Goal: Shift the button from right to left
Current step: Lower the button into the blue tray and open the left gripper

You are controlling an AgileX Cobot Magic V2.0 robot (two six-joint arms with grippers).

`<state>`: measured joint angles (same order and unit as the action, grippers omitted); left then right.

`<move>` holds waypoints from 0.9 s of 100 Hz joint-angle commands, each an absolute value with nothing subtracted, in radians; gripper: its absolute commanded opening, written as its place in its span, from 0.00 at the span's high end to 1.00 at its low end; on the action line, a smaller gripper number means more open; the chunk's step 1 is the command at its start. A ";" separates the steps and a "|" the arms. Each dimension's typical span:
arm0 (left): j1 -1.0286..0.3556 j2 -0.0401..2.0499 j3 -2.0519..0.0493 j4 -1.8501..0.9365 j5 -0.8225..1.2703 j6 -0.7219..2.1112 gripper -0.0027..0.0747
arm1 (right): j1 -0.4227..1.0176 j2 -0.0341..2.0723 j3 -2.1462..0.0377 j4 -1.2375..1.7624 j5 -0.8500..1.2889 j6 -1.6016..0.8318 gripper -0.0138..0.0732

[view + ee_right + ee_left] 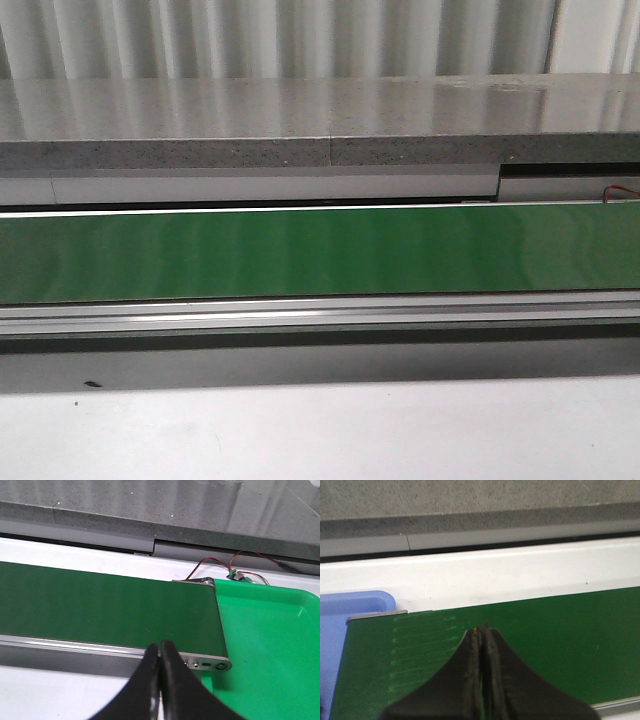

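No yellow-capped button shows on the long green conveyor belt (320, 250) (or in the bright green plastic tray (270, 645)). Left pincer (483, 629) and right pincer (160, 645) hang pressed together, empty; the right should wait, then part wide before descending.

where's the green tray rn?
The green tray shows only in the right wrist view, butting against the end of the green conveyor belt, just below the red wires. The front view doesn't show it.

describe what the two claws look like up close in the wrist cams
Both are matte black with two flat fingers that flare wide at the base and taper to narrow tips. The left claw has worn inner edges with yellowish-brown grime along the seam. The right claw looks cleaner, with rounded tips. No cables or markings show on either.
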<state>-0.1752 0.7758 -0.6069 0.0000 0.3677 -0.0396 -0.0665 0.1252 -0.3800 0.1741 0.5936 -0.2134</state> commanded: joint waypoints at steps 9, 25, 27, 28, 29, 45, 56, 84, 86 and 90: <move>-0.184 0.596 -0.530 -0.010 0.203 -0.048 0.99 | -0.064 0.137 -0.405 0.174 0.519 -0.222 0.92; -0.172 0.464 -0.444 -0.014 0.212 -0.048 0.99 | -0.064 0.137 -0.405 0.174 0.519 -0.222 0.92; -0.172 0.449 -0.437 -0.014 0.206 -0.048 0.99 | -0.064 0.137 -0.405 0.174 0.519 -0.222 0.92; -0.172 0.445 -0.429 -0.014 0.206 -0.048 0.99 | -0.064 0.137 -0.405 0.174 0.519 -0.222 0.92; -0.172 0.436 -0.425 -0.014 0.203 -0.048 0.99 | -0.064 0.137 -0.405 0.174 0.519 -0.222 0.92; -0.172 0.340 -0.327 0.000 0.111 -0.048 0.99 | -0.064 0.137 -0.405 0.174 0.519 -0.222 0.92; -0.172 0.293 -0.254 0.034 0.021 -0.048 0.99 | -0.064 0.137 -0.405 0.174 0.519 -0.222 0.92; -0.190 0.143 -0.094 0.037 -0.033 -0.048 0.99 | -0.064 0.137 -0.405 0.174 0.519 -0.222 0.92; -0.188 0.128 -0.081 0.037 -0.033 -0.048 0.99 | -0.064 0.137 -0.405 0.174 0.519 -0.222 0.92; -0.186 0.100 -0.056 0.037 -0.033 -0.048 0.99 | -0.064 0.137 -0.405 0.174 0.519 -0.222 0.92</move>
